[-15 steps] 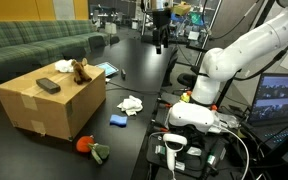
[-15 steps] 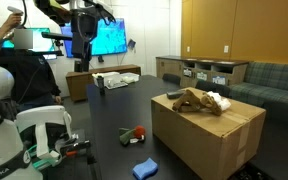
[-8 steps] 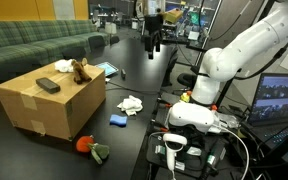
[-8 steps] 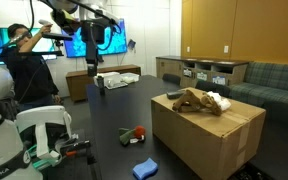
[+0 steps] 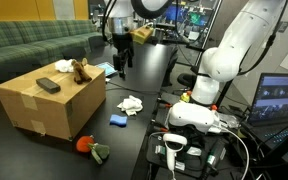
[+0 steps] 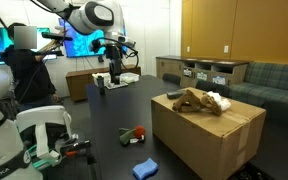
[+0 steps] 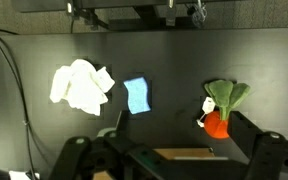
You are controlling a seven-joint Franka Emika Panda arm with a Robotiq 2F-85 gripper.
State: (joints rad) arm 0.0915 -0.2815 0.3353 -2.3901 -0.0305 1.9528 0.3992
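Wrist view: looking straight down, the gripper [image 7: 174, 158] has its jaws spread wide with nothing between them. Far below, a white cloth [image 7: 81, 85], a blue block [image 7: 137, 95] and a carrot toy [image 7: 219, 110] lie in a row on the dark surface [image 7: 174, 50], each apart from the next.
Cardboard box [image 5: 44, 108]: flaps shut, contents hidden. On its lid rest a black remote [image 5: 48, 85], a brown plush toy [image 5: 80, 70] and a pale rag [image 5: 62, 65].
Wrist view only: the block sits between cloth and carrot. Just a strip of the box edge shows at the bottom, none of the lid items.
Exterior views only: both show the gripper hanging high in the air, beyond the box and well apart from the block.
Surroundings: a green sofa [image 5: 34, 40] behind the box, a lit monitor [image 5: 279, 100] by the robot base, a person [image 6: 24, 60] behind the arm in an exterior view.
In the way: the box stands just beside the carrot toy.
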